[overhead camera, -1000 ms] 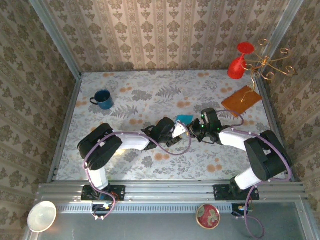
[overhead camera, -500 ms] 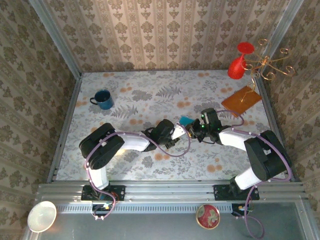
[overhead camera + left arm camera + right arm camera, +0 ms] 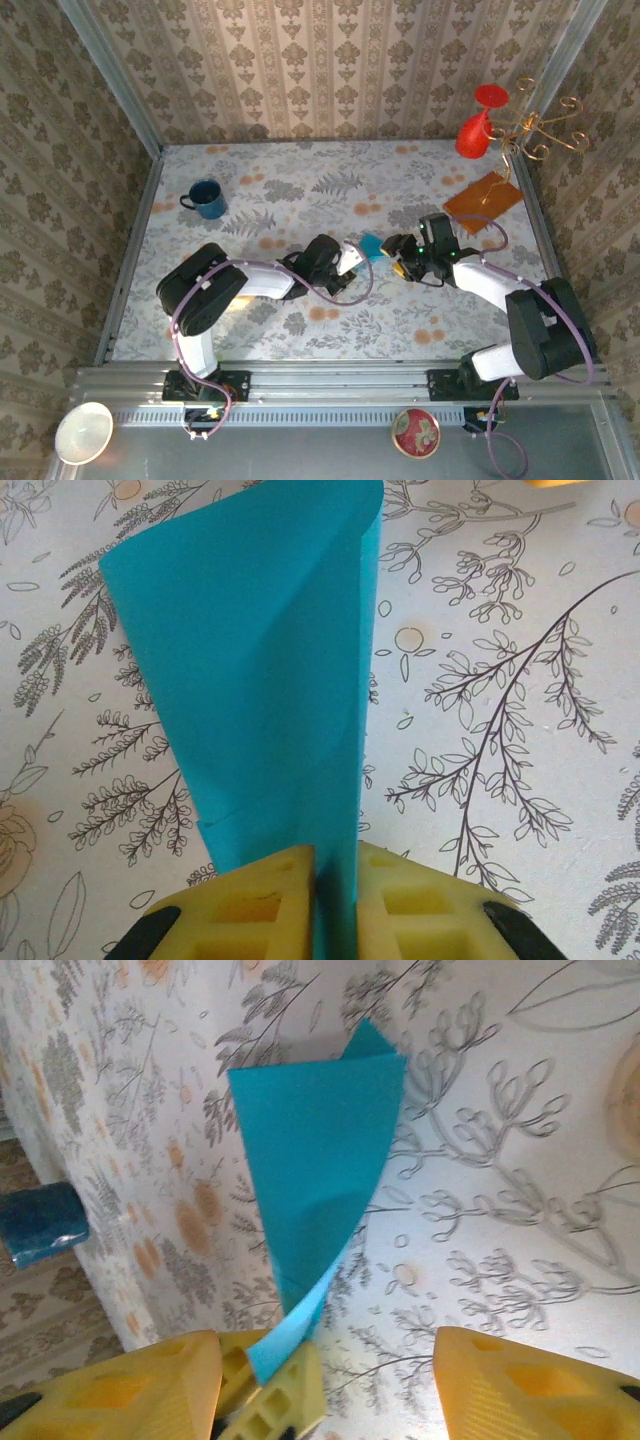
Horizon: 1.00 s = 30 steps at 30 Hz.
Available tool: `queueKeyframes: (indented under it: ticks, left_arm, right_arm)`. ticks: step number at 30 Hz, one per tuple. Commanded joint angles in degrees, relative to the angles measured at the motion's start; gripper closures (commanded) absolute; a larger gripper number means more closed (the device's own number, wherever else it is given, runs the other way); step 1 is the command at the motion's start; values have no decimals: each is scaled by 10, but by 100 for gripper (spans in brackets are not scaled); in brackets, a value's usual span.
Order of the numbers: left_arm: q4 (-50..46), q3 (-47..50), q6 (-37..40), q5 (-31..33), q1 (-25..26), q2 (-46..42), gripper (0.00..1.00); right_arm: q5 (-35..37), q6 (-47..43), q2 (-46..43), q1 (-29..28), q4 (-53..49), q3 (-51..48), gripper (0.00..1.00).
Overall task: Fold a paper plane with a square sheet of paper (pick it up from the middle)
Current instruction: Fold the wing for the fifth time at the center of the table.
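Both arms reach inward — left tool (image 3: 318,880) pinches the square sheet of paper (image 3: 270,680), right tool (image 3: 399,258) gapes.

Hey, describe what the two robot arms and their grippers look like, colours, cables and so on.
The left arm and right arm are white rounded links joined by bulky black joints, each trailed by a loose purple cable. The left gripper and right gripper have yellow fingers; the left's pads are moulded with square pockets.

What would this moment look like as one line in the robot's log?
blue paper: folded over | left gripper: shut on blue paper | right gripper: open, holding nothing
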<state>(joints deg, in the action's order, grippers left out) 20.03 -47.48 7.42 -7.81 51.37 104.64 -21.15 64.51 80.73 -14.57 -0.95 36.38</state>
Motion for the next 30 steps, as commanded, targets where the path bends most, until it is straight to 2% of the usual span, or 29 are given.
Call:
queueKeyframes:
  ticks: [1, 15, 22, 30]
  left_arm:
    - [9, 9, -42, -52, -13, 7, 83]
    - [23, 20, -103, -122, -50, 20, 81]
    - [32, 23, -125, -140, -58, 21, 81]
    - [35, 24, -148, -150, -68, 23, 81]
  right_arm:
    - [21, -45, -6, 4, -42, 0, 38]
    - [-43, -137, 48, -17, -37, 31, 37]
    - [-25, -165, 92, -54, -65, 75, 37]
    - [1, -171, 130, -67, -83, 104, 43]
